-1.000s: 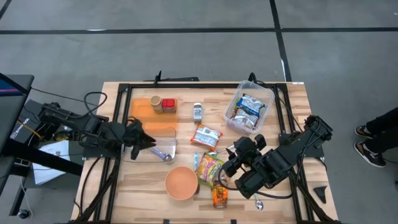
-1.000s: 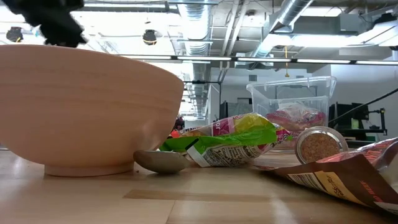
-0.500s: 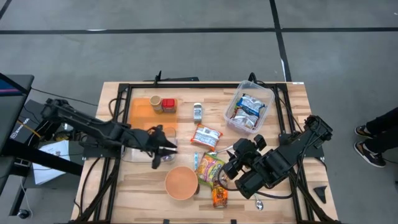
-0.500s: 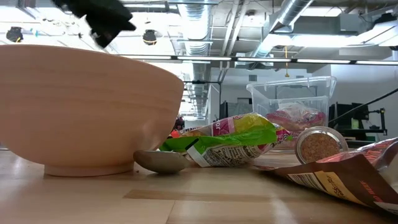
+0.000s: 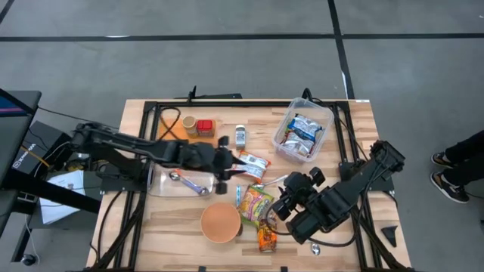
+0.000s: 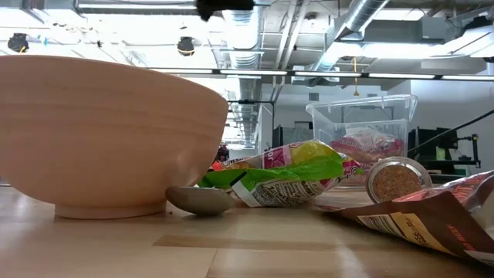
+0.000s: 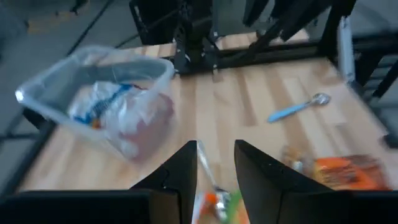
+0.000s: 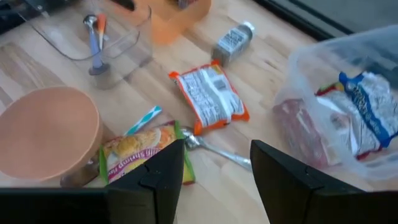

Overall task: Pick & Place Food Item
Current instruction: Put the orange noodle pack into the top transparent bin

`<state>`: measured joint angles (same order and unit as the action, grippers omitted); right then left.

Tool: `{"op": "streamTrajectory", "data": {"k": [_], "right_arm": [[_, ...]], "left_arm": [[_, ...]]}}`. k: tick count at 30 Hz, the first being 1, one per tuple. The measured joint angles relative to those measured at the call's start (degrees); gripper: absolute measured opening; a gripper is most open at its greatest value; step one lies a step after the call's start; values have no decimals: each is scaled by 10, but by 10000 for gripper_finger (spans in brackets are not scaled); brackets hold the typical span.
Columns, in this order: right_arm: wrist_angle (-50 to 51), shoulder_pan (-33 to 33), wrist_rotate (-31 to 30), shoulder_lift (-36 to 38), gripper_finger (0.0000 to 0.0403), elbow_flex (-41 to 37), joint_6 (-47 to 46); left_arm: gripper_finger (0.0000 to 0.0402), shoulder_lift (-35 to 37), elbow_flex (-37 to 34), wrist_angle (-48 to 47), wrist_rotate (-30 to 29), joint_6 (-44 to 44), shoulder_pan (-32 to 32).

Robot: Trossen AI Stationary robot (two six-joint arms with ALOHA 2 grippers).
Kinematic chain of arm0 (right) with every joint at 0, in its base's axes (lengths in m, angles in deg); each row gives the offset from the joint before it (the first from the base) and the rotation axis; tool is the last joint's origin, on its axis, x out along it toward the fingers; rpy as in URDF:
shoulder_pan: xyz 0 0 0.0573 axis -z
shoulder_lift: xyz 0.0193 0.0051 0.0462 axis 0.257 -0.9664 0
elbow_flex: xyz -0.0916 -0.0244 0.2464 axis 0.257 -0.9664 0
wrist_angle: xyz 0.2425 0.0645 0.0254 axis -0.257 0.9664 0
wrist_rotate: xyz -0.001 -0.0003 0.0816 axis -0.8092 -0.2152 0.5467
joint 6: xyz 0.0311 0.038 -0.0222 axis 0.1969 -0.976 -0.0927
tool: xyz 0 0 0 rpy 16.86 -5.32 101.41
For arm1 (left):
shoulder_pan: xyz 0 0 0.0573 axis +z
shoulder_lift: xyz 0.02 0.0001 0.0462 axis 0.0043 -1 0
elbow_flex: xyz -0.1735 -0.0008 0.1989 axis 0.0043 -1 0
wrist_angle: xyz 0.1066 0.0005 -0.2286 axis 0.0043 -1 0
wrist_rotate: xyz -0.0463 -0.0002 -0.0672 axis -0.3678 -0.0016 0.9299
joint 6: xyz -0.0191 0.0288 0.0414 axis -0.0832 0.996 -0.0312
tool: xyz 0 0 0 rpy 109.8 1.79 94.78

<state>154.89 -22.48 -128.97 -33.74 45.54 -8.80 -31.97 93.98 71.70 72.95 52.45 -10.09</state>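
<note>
- Nearest the front edge of the worktop lie the orange snack pouch and a metal spoon, with the wooden bowl just beside the green-and-yellow snack bag. None of these is held.
- The right claw hovers over the front right part of the worktop, its fingers spread apart and empty; in its own wrist view the two fingers frame bare wood, with the bowl, the green-and-yellow bag and a second spoon ahead of them. I judge this arm to be moving.
- In the middle lies the red-and-white snack packet, flat on the wood. It looks like the likely food item to be moved, though the task does not say which one.
- The left claw is stretched out from the left side and hangs just beside that packet, on its left. Its fingers stand a little apart with nothing between them, so it is released.
- Left of it sits a shallow clear tray holding a spoon with a blue handle.
- Farther back stand the small spice jar, the orange board with its small jars, and the clear plastic bin already holding several food packets.
- As I read it, the task is at its start: the approach is still under way, while the grasp, the lift and the placing are all left. The bin seems the likely goal, but that is a guess.
</note>
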Motion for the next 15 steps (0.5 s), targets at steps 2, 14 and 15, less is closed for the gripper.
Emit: {"op": "streamTrajectory", "data": {"k": [2,14,15], "right_arm": [[0,-6,2,0,180,-8,-17],[0,-45,5,1,180,-21,-92],[-1,-47,5,3,180,-21,-95]], "left_arm": [[102,-34,40,-8,0,45,2],[102,-168,104,-145,-4,81,29],[102,-178,104,-149,-4,85,29]]}}
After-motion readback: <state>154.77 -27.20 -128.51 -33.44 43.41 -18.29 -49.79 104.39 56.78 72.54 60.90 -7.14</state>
